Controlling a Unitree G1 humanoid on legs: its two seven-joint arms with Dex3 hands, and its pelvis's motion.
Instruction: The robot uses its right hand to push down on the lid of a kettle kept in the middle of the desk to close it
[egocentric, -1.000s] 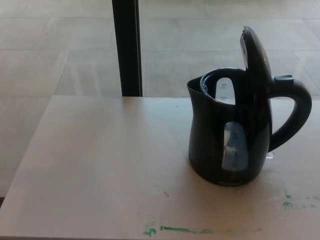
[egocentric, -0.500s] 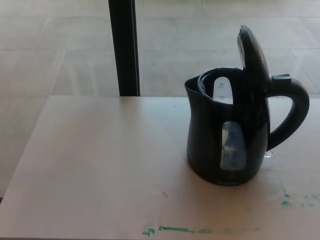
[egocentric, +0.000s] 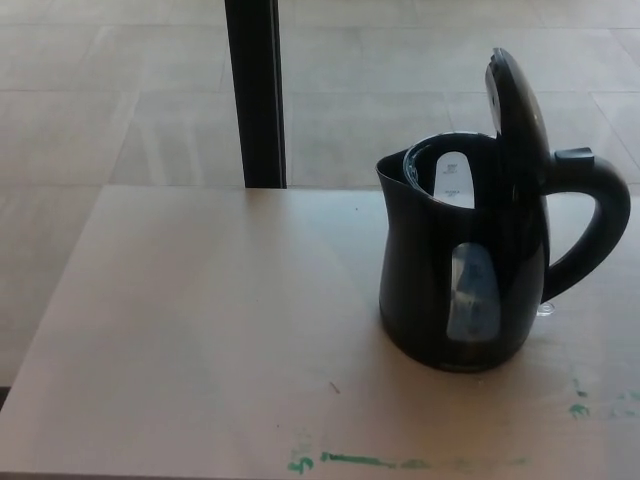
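Black plastic kettle (egocentric: 450, 290) sits upright on the pale wood surface (egocentric: 200, 330), right of centre in the head view, closer to the right edge than the left. Lid (egocentric: 520, 110) is open, hinged up nearly vertical at the handle side, standing above the rim. Spout points left, handle (egocentric: 595, 225) loops out to the right, with a small release button (egocentric: 573, 156) at its top. Water-level window (egocentric: 473, 295) faces the camera, pale bluish; a second window shows through the open mouth on the inner far wall. Something small and clear sits on the surface just beside the base under the handle, can't tell what it is. Green paint marks (egocentric: 360, 461) run along the near edge of the surface, a few more smudges near the right edge. A dark vertical post (egocentric: 256, 90) stands behind the far edge, tiled floor (egocentric: 100, 100) beyond it. Neither robot hand is in frame, left or right, so their state can't be told. Nothing is touching the kettle or its lid.
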